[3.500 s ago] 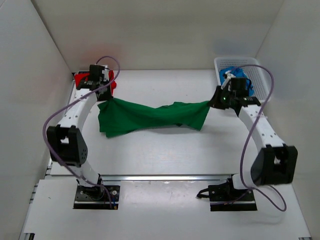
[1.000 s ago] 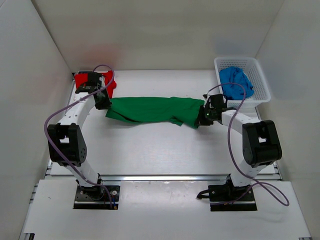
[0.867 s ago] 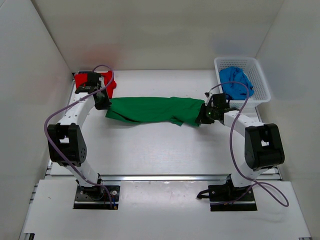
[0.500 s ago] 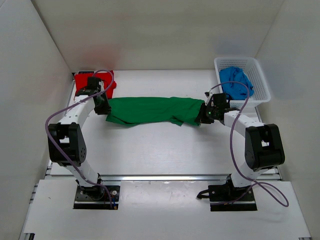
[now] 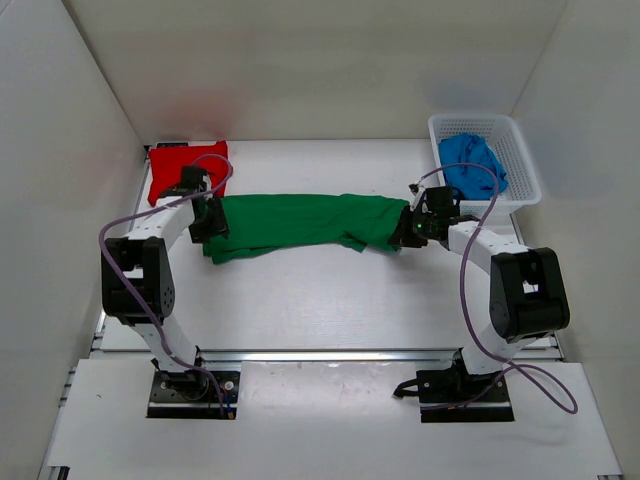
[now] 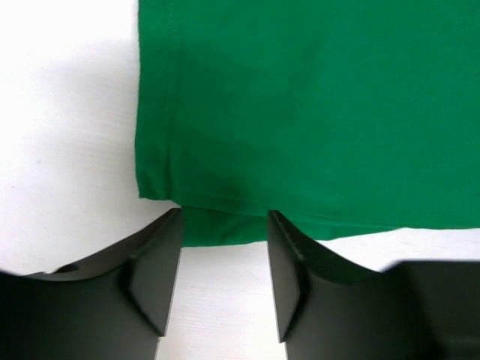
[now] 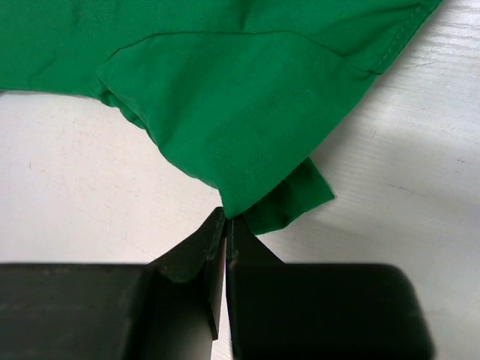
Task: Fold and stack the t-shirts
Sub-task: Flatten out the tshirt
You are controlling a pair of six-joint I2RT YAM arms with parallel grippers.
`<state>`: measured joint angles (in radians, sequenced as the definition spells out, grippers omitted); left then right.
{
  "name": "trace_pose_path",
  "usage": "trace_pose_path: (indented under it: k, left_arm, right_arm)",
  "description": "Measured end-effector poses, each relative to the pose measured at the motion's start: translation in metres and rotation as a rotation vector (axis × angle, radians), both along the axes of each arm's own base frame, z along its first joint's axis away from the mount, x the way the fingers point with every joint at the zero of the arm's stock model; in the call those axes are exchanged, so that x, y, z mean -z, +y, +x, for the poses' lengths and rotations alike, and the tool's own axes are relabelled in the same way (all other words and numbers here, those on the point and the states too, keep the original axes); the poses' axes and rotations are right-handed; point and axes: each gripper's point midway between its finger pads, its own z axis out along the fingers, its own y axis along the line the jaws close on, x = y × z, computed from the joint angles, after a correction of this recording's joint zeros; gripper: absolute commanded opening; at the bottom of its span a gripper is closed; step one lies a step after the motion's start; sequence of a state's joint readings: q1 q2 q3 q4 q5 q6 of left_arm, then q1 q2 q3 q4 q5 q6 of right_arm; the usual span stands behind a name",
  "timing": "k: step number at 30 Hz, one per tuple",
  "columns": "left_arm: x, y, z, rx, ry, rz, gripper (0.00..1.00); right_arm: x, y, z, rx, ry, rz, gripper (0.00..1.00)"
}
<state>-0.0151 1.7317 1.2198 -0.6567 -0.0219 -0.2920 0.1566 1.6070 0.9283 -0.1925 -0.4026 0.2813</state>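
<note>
A green t-shirt (image 5: pixel 300 220) lies stretched left to right across the middle of the table. My left gripper (image 5: pixel 208 224) stands open at its left end. In the left wrist view the green t-shirt's lower edge shows between the left gripper's fingertips, with bare table nearer. My right gripper (image 5: pixel 409 232) is at the shirt's right end. In the right wrist view the right gripper (image 7: pixel 226 215) is shut on a corner of the green t-shirt (image 7: pixel 240 97). A folded red t-shirt (image 5: pixel 172 166) lies at the back left.
A white basket (image 5: pixel 520 160) at the back right holds a crumpled blue t-shirt (image 5: pixel 470 163). White walls close in the table on the left, right and back. Both arms' purple cables loop above the table beside them.
My left gripper has opened and let go of the green shirt's left end, which now rests on the table. The left wrist has moved nearer, uncovering the red shirt. The right gripper stays shut.
</note>
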Motion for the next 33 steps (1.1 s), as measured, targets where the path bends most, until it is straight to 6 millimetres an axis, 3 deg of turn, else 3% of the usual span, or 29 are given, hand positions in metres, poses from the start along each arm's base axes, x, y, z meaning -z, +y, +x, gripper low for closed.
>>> trace_pose_path:
  k: [5,11,16,33]
  left_arm:
    - [0.016,0.006,-0.013,-0.017,0.037,0.013,0.60]
    - [0.029,0.026,-0.022,-0.084,0.063,0.005,0.47]
    - [0.039,0.029,-0.024,-0.118,0.056,-0.009,0.56]
    - [0.043,0.036,-0.015,-0.189,0.011,-0.035,0.52]
  right_arm:
    - [0.000,0.001,0.000,-0.003,0.001,0.004,0.00]
    - [0.002,0.001,-0.002,-0.004,0.003,0.004,0.00]
    - [0.008,0.001,-0.007,-0.007,0.016,0.003,0.00]
    - [0.019,0.006,-0.012,-0.025,0.046,0.006,0.00]
